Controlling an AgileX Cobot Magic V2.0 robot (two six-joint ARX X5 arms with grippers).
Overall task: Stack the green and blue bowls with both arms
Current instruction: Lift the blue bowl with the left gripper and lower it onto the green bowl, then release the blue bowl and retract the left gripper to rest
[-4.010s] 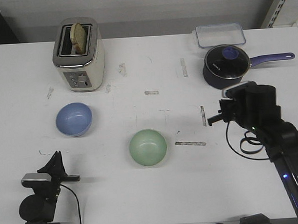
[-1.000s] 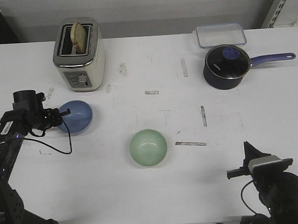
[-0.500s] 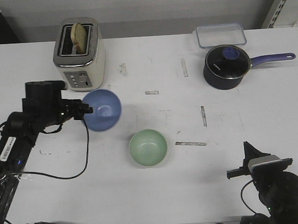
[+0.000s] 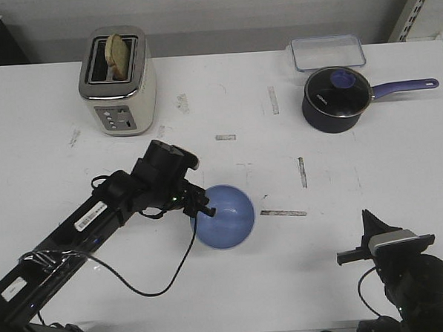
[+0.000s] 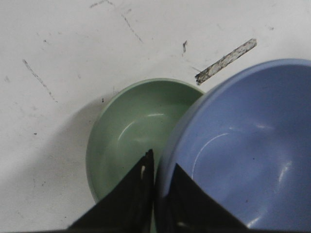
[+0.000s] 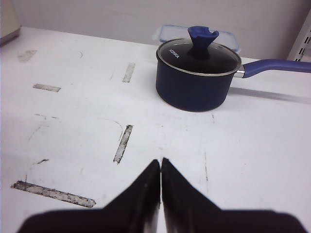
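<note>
My left gripper is shut on the rim of the blue bowl and holds it over the middle of the table. In the front view the blue bowl hides the green bowl. In the left wrist view the blue bowl hangs above the green bowl and covers part of it, with my left gripper pinching its rim. My right gripper rests shut and empty at the table's front right; in the right wrist view its jaws meet over bare table.
A cream toaster with a slice of bread stands at the back left. A navy saucepan with a purple handle and a clear lidded box stand at the back right. The pan also shows in the right wrist view.
My left arm has carried the blue bowl from the table's left side rightward and toward the front, to over the green bowl. The right arm has stayed still over the last second.
</note>
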